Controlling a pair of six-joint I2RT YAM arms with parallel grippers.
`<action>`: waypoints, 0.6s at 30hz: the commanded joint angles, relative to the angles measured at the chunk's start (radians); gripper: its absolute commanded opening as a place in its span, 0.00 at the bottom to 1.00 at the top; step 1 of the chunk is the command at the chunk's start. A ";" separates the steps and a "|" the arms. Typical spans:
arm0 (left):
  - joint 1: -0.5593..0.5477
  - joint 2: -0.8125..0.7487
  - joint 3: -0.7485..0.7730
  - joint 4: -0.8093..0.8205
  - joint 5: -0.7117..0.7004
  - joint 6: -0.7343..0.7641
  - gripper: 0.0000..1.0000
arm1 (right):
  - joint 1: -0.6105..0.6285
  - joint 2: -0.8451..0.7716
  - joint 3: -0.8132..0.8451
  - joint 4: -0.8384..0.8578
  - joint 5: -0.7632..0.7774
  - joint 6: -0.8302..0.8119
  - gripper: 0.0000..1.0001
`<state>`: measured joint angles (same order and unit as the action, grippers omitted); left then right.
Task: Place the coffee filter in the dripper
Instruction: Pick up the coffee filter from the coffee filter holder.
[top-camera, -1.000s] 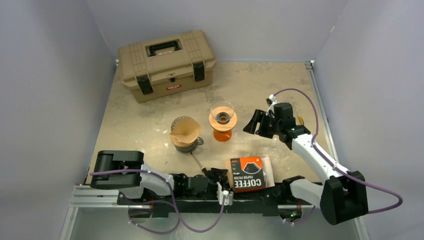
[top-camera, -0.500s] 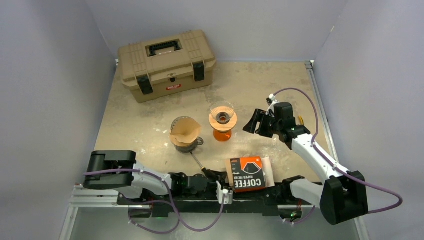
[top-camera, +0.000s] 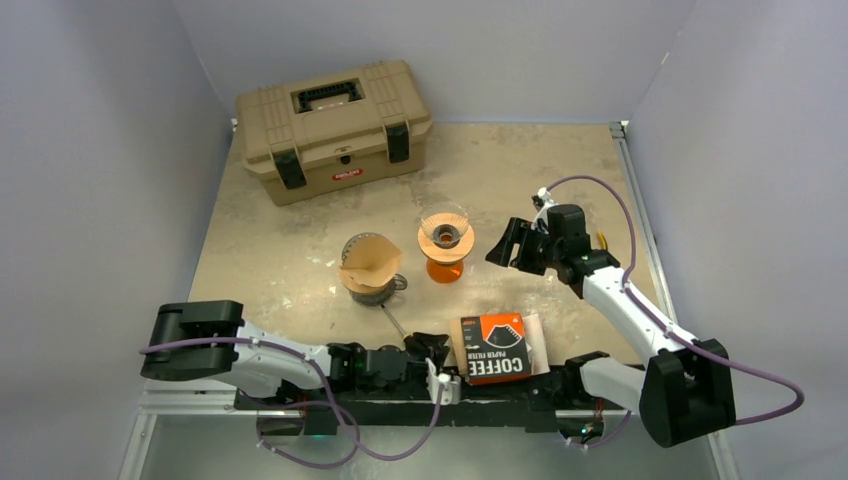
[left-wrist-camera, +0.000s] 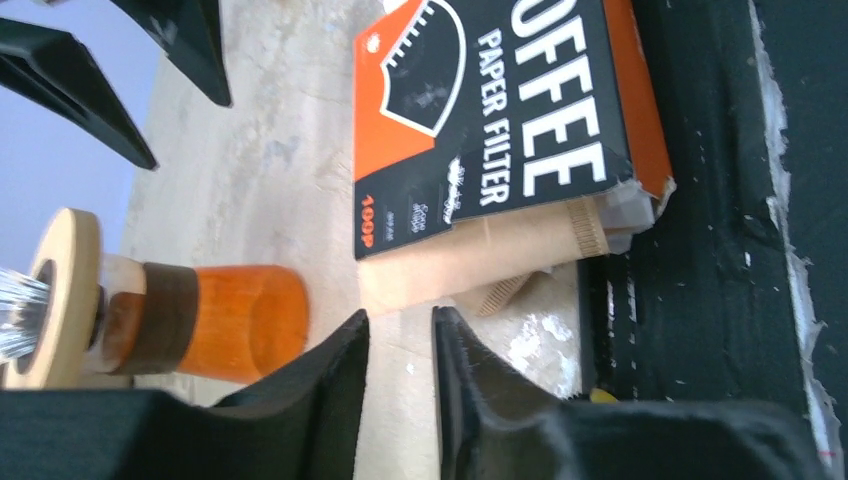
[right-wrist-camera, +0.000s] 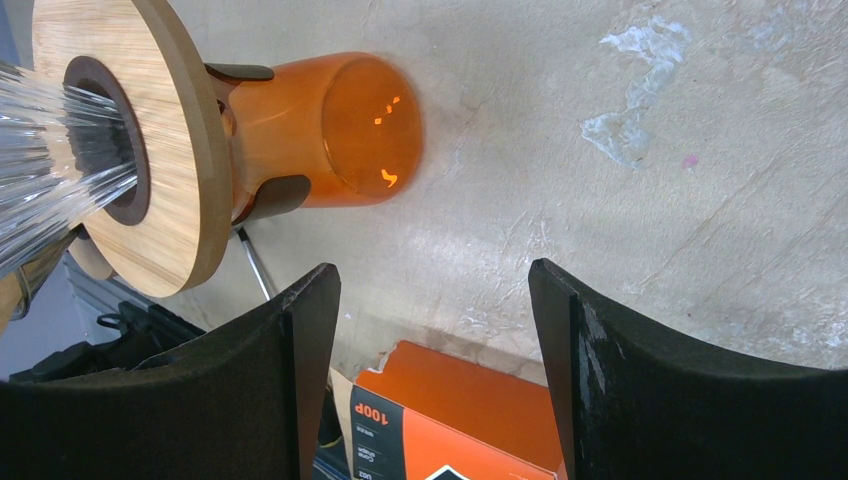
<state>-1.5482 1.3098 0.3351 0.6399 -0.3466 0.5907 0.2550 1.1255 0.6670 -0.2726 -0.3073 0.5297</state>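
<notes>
Sitting centre-left on one dark round cup (top-camera: 378, 291), one brown paper cone filter (top-camera: 368, 258) stood beside one orange glass dripper (top-camera: 445, 242); left gripper (left-wrist-camera: 400, 322) was barely parted, right gripper (right-wrist-camera: 432, 275) spread, both empty.

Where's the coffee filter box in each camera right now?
Top external: coffee filter box at the near edge, right of centre.
Left wrist: upper right.
Right wrist: bottom centre, only a corner showing.
Shared landmark: orange dripper stand.
</notes>
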 joint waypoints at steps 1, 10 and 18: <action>-0.011 0.037 -0.014 0.003 -0.010 0.014 0.38 | -0.003 0.005 0.000 0.035 -0.019 -0.017 0.72; -0.044 0.228 0.025 0.191 -0.063 0.131 0.59 | -0.005 -0.004 -0.007 0.032 -0.011 -0.016 0.72; -0.064 0.282 0.059 0.268 -0.107 0.144 0.59 | -0.005 -0.003 -0.008 0.036 -0.016 -0.014 0.72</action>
<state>-1.5963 1.5757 0.3630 0.8272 -0.4221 0.7124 0.2546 1.1267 0.6617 -0.2680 -0.3069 0.5297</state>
